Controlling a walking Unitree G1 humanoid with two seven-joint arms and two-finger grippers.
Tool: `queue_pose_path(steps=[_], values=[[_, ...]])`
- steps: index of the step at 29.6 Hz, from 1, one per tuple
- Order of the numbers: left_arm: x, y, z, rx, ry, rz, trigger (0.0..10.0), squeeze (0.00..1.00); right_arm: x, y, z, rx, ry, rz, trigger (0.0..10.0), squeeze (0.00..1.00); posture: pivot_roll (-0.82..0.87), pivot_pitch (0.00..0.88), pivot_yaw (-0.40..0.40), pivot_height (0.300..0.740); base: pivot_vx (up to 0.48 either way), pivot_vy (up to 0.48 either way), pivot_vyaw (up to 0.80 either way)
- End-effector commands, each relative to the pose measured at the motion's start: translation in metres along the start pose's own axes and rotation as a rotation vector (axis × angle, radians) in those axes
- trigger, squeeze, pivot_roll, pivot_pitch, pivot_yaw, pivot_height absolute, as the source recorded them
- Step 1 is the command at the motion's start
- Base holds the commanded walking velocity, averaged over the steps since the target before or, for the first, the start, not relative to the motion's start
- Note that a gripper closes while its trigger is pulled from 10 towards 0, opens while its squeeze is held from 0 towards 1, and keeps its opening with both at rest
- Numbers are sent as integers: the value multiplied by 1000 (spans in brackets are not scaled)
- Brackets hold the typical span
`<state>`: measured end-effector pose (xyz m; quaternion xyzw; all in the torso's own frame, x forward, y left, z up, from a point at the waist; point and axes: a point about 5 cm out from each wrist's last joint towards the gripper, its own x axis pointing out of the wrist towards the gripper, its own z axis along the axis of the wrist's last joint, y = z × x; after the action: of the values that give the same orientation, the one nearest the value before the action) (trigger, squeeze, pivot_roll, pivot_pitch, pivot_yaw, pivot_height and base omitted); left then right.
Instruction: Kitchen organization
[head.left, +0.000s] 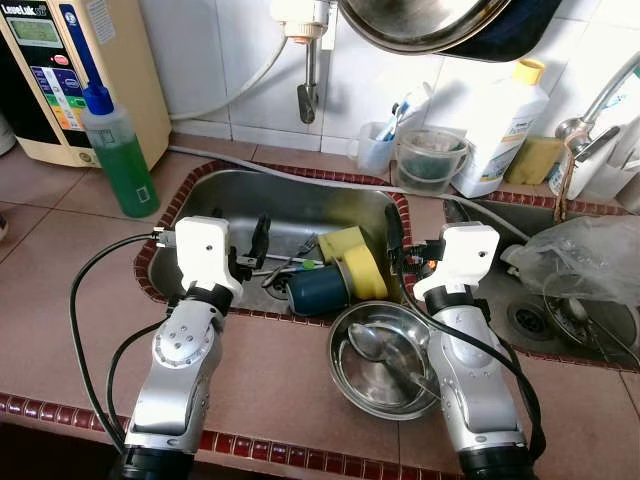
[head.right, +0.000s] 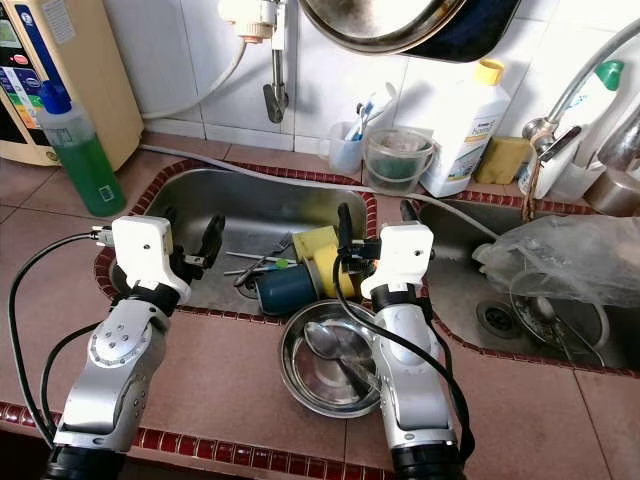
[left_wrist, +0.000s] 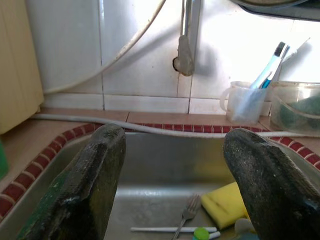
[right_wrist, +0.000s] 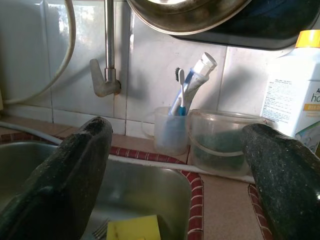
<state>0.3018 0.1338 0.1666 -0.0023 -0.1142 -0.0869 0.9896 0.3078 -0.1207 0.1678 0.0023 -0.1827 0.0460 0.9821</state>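
We judge the tidying hardly begun: both of our hands are empty and the dishes lie unsorted. Starting on the left, a green soap bottle (head.left: 118, 160) stands upright on the tiled surface (head.left: 60, 290) beside the water machine (head.left: 60, 80). Our left hand (head.left: 240, 248) hangs over the near left rim of the sink (head.left: 230, 195), fingers spread wide with nothing between them. In the basin lies a fork (left_wrist: 187, 214), its long axis running from the near side toward the back wall, tines toward the back as the left wrist view shows it. Next to it a dark blue cup (head.left: 318, 290) lies on its side, axis roughly left to right, touching a yellow sponge (head.left: 352, 258). On the surface just in front of the sink sits a steel bowl (head.left: 350, 385) with a spoon (head.left: 372, 345) in it, its bowl end up-left and the handle slanting down to the right. Our right hand (head.left: 415, 240) hovers over the ledge between the two basins, fingers also spread and empty. All of these items are left to sort.
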Motion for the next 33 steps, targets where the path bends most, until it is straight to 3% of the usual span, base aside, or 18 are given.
queue_pose_path(steps=[1, 19, 33], values=[[-1, -1, 2, -5, -3, -10, 10000, 0, 0, -1, 0, -5, 3, -3, 10000, 0, 5, 48, -17, 740, -281, 0, 0], [-1, -3, 2, -6, -2, -25, 10000, 0, -1, 0, -2, -8, 9, 7, 10000, 0, 1, 47, -15, 740, -306, 0, 0], [-1, -3, 3, -4, -8, -32, 10000, 0, -2, -1, -3, -14, 17, 1, 10000, 0, 1, 66, -17, 740, 0, 0, 0]])
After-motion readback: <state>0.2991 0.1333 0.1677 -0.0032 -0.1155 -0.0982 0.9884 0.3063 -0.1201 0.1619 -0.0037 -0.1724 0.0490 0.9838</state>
